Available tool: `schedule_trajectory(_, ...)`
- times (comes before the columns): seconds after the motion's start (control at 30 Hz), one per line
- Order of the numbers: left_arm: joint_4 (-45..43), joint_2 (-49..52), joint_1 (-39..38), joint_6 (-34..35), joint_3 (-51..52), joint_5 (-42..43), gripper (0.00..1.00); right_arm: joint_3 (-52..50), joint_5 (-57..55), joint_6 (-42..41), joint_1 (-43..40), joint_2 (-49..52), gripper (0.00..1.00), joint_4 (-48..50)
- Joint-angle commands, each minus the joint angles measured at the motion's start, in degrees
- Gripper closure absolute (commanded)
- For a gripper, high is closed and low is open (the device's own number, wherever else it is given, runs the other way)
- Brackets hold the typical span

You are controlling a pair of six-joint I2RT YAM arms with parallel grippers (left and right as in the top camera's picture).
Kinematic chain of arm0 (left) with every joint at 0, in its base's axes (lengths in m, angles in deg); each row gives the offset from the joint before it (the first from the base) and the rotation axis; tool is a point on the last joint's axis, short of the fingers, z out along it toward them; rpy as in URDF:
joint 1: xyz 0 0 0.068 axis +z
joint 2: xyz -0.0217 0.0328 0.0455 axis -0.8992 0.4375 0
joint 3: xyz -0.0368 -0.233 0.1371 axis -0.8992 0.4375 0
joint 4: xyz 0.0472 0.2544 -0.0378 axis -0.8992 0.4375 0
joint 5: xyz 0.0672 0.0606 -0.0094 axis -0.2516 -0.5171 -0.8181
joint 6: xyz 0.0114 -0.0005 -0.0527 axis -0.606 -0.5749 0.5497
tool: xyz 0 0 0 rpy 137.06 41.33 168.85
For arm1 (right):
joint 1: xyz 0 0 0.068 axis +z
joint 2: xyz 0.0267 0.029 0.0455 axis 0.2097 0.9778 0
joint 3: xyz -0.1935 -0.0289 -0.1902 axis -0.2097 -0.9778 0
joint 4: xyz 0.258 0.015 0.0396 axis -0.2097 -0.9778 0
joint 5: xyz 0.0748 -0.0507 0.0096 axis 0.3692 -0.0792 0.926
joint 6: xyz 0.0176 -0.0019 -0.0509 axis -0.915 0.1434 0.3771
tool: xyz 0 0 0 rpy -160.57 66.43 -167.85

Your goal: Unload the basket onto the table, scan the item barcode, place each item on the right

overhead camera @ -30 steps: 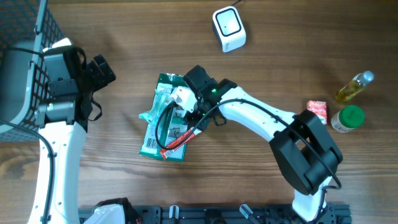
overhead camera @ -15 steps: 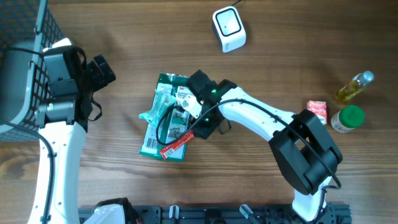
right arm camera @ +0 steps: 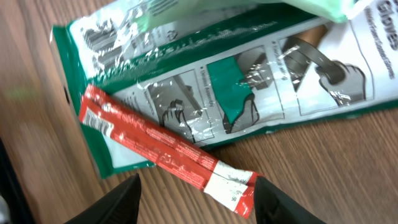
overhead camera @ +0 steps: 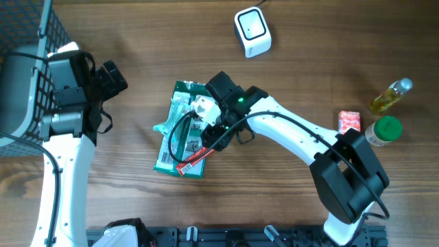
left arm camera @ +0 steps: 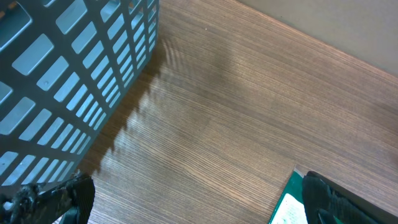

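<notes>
A red stick packet (right arm camera: 163, 149) with a white end lies slanted across the corner of a green-and-clear glove package (right arm camera: 230, 81) and onto the wood. My right gripper (right arm camera: 196, 196) hovers over it, open. The packet's white end sits between the fingers, close to the right one, not squeezed. From overhead, the right gripper (overhead camera: 214, 136) is above the package (overhead camera: 175, 140) and the red packet (overhead camera: 194, 159). The white scanner (overhead camera: 252, 31) stands at the far middle. My left gripper (overhead camera: 113, 79) is open over bare wood near the basket; in its own view the left gripper (left arm camera: 196, 208) holds nothing.
A grey mesh basket (overhead camera: 20, 68) stands at the left edge, also in the left wrist view as the basket (left arm camera: 68, 81). At the right stand an oil bottle (overhead camera: 391, 96), a green-lidded jar (overhead camera: 384, 130) and a small red pack (overhead camera: 350, 121).
My right gripper has opened wider and shifted slightly over the package. The red packet stays lying on the package. The left arm has not moved.
</notes>
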State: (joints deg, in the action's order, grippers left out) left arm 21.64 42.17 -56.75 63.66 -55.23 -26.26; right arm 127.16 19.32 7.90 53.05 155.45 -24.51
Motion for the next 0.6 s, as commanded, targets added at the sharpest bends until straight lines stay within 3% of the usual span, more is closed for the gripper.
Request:
schedule_trajectory(0.0,-0.2,0.1,0.3,-0.5,-0.4,-0.5,0.0,-0.1,1.1,16.2,0.3,1.2,0.41,-2.4)
schedule_trajectory(0.2,-0.2,0.1,0.3,-0.5,-0.4,-0.5,0.0,-0.3,0.5,31.1,0.3,3.4,0.42,-0.5)
schedule_trajectory(0.4,-0.2,0.1,0.3,-0.5,-0.4,-0.5,0.0,-0.3,0.5,34.1,0.3,5.6,0.42,-0.2)
schedule_trajectory(0.57,-0.2,0.1,0.3,-0.5,-0.4,-0.5,0.0,-0.3,0.5,34.1,0.3,8.3,0.51,0.2)
